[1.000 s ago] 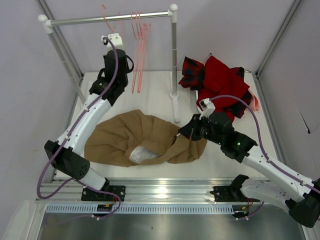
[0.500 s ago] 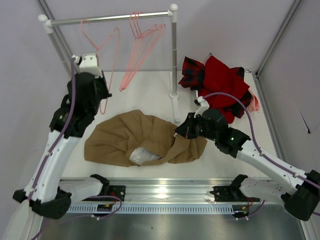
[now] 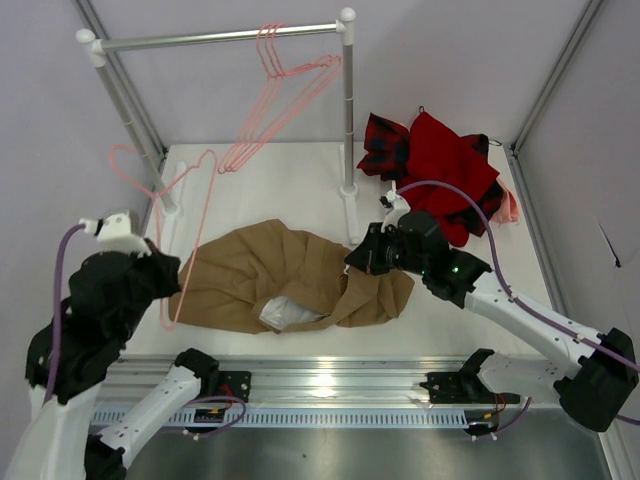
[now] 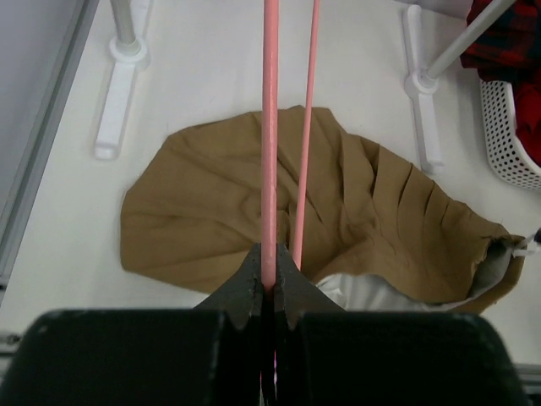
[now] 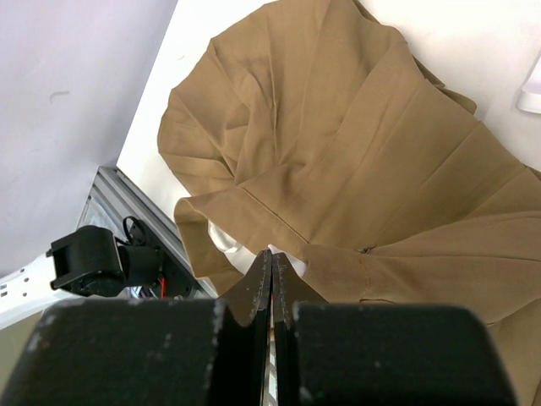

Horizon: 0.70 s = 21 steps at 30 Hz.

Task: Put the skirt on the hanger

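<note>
Two grips are closed at this moment. My left jaws are clenched on one thin wire of the hanger (image 4: 270,127), which is off the rail (image 3: 220,38) and in the air over the left side of the counter (image 3: 300,185). My right jaws are pinched on a fold of the skirt (image 3: 250,270) at its right end, close to the pale lining (image 3: 283,313).

The relation that matters is this. The skirt lies rumpled to the right of the hanger, with its long axis going left to right across the counter. The hanger's long axis goes from near to far, with its curved end far and to the left. So the two are nearly crossed. In the top view the hanger's near part lies over the skirt's left edge, but I cannot tell whether it touches. From the left wrist, the skirt is below and ahead of the jaws.

My left arm (image 3: 110,290) stands folded and high at the near left corner. My right arm (image 3: 500,300) reaches forward and low, with the wrist pointing left. I judge the hanger must first be turned along the skirt.
</note>
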Motion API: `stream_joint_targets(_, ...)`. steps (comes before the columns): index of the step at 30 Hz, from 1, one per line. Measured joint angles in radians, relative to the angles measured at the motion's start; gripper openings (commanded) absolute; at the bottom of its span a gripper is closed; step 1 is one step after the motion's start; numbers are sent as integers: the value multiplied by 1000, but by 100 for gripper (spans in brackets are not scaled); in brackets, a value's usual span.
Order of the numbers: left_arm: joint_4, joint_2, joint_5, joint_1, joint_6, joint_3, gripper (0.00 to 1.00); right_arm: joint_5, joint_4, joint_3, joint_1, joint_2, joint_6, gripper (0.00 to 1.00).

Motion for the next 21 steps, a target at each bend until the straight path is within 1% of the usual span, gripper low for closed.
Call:
stream_joint_targets(2,-69,-51,-13,0,-28,9,0,-3,3,2,-2,14,0,0)
stream_joint_targets(4,-110,-70,-28,0,-53,0,0,-3,6,8,-2,32,0,0)
stream_joint_targets(7,-132,-72,-14,0,-74,-74,0,-3,12,21,-2,58,0,0)
stream_joint_targets(9,-156,-72,48,1,-72,-139,0,-4,12,31,-2,76,-2,0)
stream_joint_targets(11,-178,-78,112,1,-64,-172,0,-7,5,48,-2,93,-10,0)
stream_joint_targets(18,-176,-110,364,0,15,-205,0,-2,-36,111,-4,119,-32,0)
stream_joint_targets(21,-134,-109,480,-2,52,-235,0,34,-68,113,-7,105,-29,0)
